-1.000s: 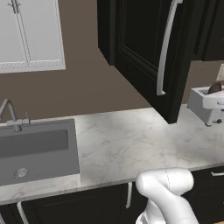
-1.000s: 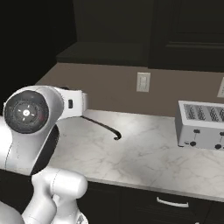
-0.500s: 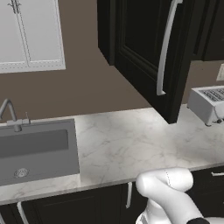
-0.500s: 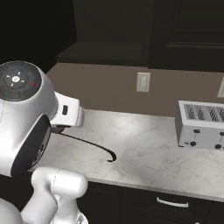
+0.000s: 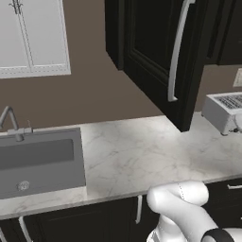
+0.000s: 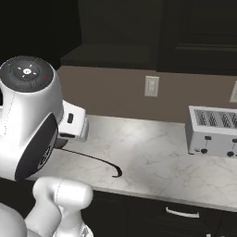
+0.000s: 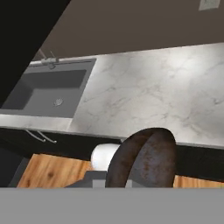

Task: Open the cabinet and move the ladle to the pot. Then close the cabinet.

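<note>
Ladle [image 6: 99, 162] now further left, with arm

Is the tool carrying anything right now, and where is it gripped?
Yes, the ladle: its rusty brown bowl hangs close before the hand camera. The place of the grip itself is hidden below.

The open door of the black cabinet [image 5: 160, 56] swings out over the marble counter [image 5: 137, 156], its lower corner hanging well above the counter, so the space beneath is open. Left of the door the counter lies bare up to the sink [image 5: 38, 160], with the faucet [image 5: 12, 123] at the sink's rear. In the hand view the ladle [image 7: 144, 159] bowl covers the lower middle, above the counter's front edge.
</note>
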